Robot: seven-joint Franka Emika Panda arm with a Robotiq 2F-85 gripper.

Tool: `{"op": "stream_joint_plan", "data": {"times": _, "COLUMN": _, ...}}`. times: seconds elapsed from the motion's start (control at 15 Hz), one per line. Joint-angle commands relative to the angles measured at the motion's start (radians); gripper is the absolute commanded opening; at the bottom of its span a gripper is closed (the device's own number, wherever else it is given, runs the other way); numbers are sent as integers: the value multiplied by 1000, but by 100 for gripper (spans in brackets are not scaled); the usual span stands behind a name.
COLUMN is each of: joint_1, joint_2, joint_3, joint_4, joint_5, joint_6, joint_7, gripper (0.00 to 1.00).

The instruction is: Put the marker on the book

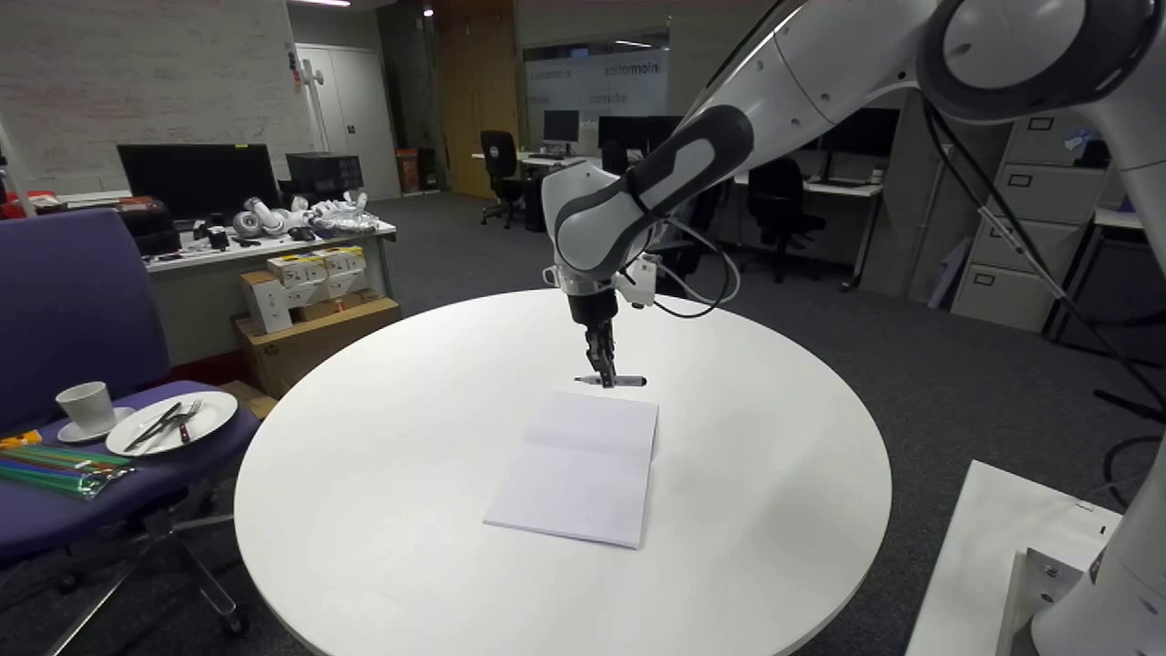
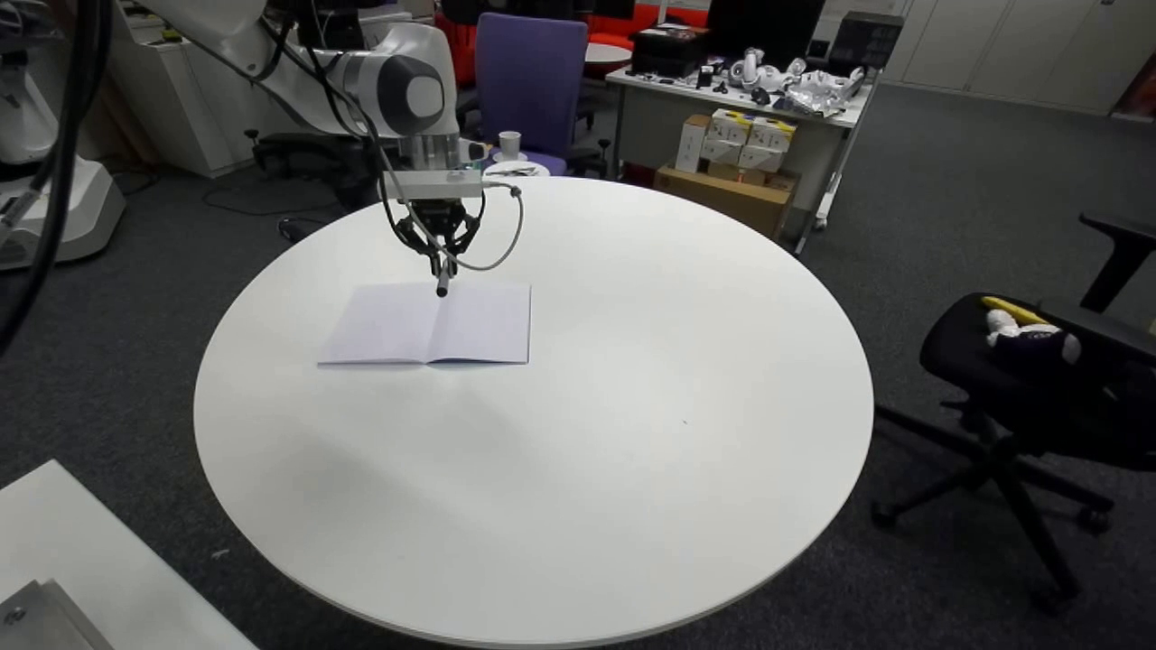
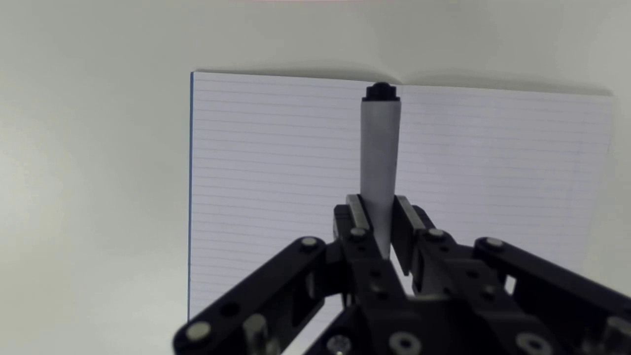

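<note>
The marker (image 3: 379, 148) is a thin stick with a white-grey barrel and a dark end. My gripper (image 3: 378, 212) is shut on it around the barrel. In an exterior view the marker (image 1: 630, 381) is held roughly level, with the gripper (image 1: 605, 378) pointing down. In an exterior view its dark end (image 2: 442, 290) points at the camera below the gripper (image 2: 443, 267). The book (image 3: 276, 162) lies open with lined white pages, under the marker in the wrist view. It also lies flat in both exterior views (image 1: 574, 483) (image 2: 384, 329). The marker appears above the book, not touching; the exact height is unclear.
The book lies on a round white table (image 1: 383, 510) (image 2: 578, 506). A purple chair (image 1: 82, 301) with a plate (image 1: 214, 415) and a cup (image 1: 86, 407) stands beside the table. A black chair (image 2: 1011, 379) stands at the opposite side. A cable loops beside the gripper.
</note>
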Motion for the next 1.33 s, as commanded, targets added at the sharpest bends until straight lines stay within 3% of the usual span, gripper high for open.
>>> {"op": "stream_joint_plan", "data": {"times": 0.0, "joint_1": -32, "joint_2": 1, "joint_3": 22, "joint_4": 14, "joint_5": 33, "joint_6": -40, "joint_7": -33, "gripper": 7}}
{"op": "stream_joint_plan", "data": {"times": 1.27, "joint_1": -21, "joint_2": 178, "joint_3": 47, "joint_4": 141, "joint_5": 48, "joint_6": -32, "joint_7": -18, "gripper": 7}}
